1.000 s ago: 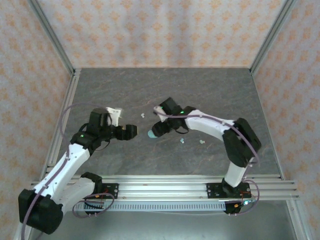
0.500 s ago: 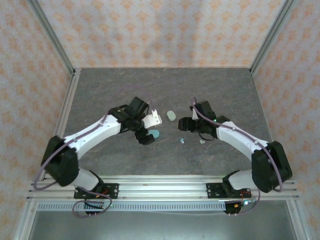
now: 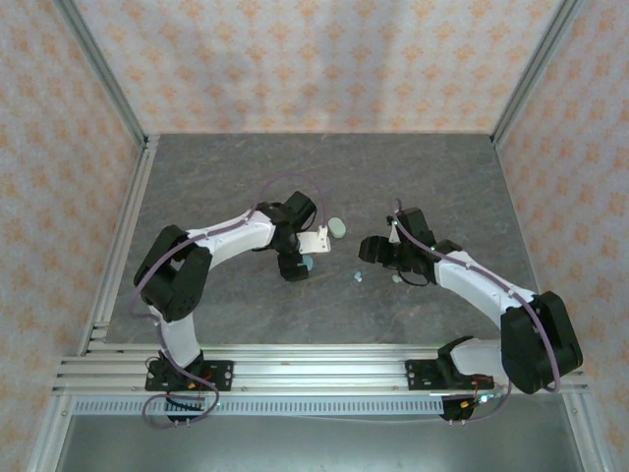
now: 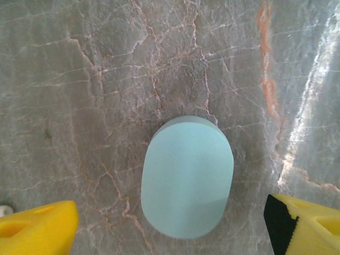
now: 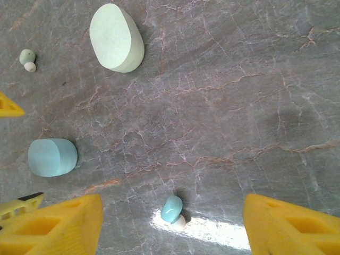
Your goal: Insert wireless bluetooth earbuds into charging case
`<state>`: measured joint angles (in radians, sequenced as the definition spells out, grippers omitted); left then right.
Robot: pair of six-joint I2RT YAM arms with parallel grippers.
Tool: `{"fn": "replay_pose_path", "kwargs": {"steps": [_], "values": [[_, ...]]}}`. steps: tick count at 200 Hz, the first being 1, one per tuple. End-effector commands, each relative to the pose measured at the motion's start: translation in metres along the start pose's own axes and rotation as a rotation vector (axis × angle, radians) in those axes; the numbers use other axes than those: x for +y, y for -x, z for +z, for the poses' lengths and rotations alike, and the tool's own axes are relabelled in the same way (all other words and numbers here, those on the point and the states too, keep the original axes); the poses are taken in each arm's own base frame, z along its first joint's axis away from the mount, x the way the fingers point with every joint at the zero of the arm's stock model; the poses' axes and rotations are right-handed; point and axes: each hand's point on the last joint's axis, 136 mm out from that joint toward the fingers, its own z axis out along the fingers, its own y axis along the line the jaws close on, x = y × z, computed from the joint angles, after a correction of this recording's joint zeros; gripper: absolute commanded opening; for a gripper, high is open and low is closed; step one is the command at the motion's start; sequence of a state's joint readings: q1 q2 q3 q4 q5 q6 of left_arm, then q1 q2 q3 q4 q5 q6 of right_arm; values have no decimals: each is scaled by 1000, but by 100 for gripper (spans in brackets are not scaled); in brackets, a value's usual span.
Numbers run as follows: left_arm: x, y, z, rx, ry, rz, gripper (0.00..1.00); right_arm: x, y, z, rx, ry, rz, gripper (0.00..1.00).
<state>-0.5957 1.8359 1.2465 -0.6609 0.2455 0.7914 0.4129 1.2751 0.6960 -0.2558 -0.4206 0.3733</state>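
Observation:
A light blue oval charging case (image 4: 187, 178) lies flat and closed on the marble table, between the yellow fingertips (image 4: 37, 228) of my open left gripper (image 4: 172, 236), which hovers over it (image 3: 308, 264). Nothing touches the case. A tiny blue earbud (image 5: 172, 210) lies between the wide-open jaws of my right gripper (image 5: 172, 231), untouched; the top view shows this earbud (image 3: 358, 277) just below the right gripper (image 3: 368, 250). A second earbud (image 3: 397, 278) lies to its right. A mint earbud (image 5: 26, 57) sits far left.
A pale mint oval case (image 5: 116, 37) lies behind the blue one (image 5: 51, 157), next to the left arm's wrist (image 3: 337, 227). Aluminium frame rails border the table (image 3: 246, 177) at left, right and front. Patterned walls enclose the back.
My left arm has swung in from the left and settled over the blue case. My right gripper has drawn back to the right, away from the case, and now hangs above the blue earbud.

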Motion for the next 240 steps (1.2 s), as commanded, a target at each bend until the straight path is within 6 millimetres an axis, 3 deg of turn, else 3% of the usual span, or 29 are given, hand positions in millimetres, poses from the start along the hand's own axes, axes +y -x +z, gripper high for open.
{"fn": "replay_pose_path", "kwargs": {"steps": [1, 70, 104, 128, 157, 181, 202, 240], "values": [[5, 7, 2, -6, 1, 33, 91, 7, 7, 0, -28, 44, 32, 70], [-3, 2, 28, 56, -98, 45, 68, 17, -2, 7, -2, 134, 122, 70], [-5, 4, 23, 47, -105, 29, 46, 16, -6, 7, 8, 140, 155, 69], [-7, 13, 6, -10, -105, 0, 35, 18, -10, 4, 12, 168, 192, 68], [-13, 37, -37, -166, -105, -41, 30, 31, -15, -1, 14, 273, 234, 66], [-23, 53, -67, -290, -131, -65, 29, 52, -20, -9, 45, 392, 253, 66], [-32, 64, -87, -376, -152, -73, 30, 81, -19, -32, 23, 484, 201, 67], [-47, 75, -108, -451, -178, -61, 31, 116, -16, -61, -13, 541, 130, 73]]}}
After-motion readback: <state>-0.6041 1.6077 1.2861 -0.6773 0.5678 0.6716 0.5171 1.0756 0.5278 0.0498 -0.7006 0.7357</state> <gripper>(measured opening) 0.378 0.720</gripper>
